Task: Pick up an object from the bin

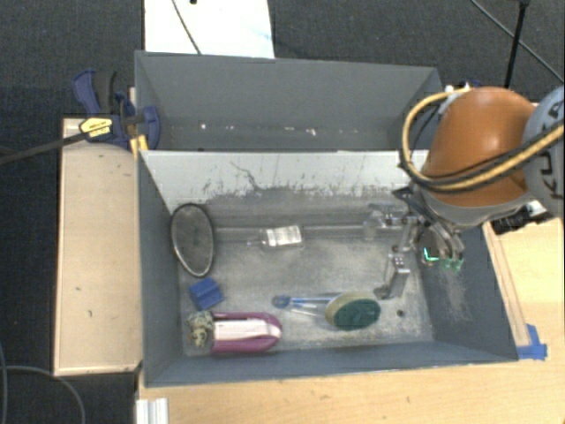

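My gripper (397, 272) hangs low in the right part of the bin, under the orange cover. Just below and left of it lies a dark green oval pad on a blue handle (351, 312), close to the bin's front wall; the gripper is apart from it. A long clear rod with a silvery label (282, 236) lies across the back of the floor, its right end reaching near the gripper.
A grey oval disc (192, 237) leans at the left wall. A small blue block (205, 293) and a purple and white tube-like thing (237, 332) lie in the front left corner. The arm enters over the right rim.
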`<action>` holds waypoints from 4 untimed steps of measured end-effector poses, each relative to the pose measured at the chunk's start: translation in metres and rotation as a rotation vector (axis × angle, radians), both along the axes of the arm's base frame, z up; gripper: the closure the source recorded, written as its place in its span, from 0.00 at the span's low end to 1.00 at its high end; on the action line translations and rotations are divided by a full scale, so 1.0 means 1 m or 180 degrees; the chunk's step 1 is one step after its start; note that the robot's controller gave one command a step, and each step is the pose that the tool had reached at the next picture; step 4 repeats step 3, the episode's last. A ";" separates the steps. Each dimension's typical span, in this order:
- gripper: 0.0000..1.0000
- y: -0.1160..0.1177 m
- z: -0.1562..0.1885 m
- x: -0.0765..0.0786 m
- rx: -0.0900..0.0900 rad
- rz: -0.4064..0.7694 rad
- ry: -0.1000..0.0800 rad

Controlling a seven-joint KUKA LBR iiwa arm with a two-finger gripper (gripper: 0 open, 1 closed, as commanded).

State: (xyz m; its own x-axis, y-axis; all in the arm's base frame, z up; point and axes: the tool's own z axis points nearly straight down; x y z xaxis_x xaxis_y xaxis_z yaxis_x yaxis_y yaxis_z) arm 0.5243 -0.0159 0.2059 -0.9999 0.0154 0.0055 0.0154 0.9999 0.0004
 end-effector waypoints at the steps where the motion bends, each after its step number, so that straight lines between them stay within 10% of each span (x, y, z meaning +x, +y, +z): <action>1: 0.00 -0.019 -0.138 -0.043 0.0000 -0.0163 -0.0018; 2: 1.00 -0.019 -0.136 -0.042 -0.0001 -0.0152 -0.0028; 3: 1.00 0.008 0.033 -0.035 0.0001 -0.0238 -0.0052; 4: 1.00 0.008 0.033 -0.035 0.0001 -0.0238 -0.0052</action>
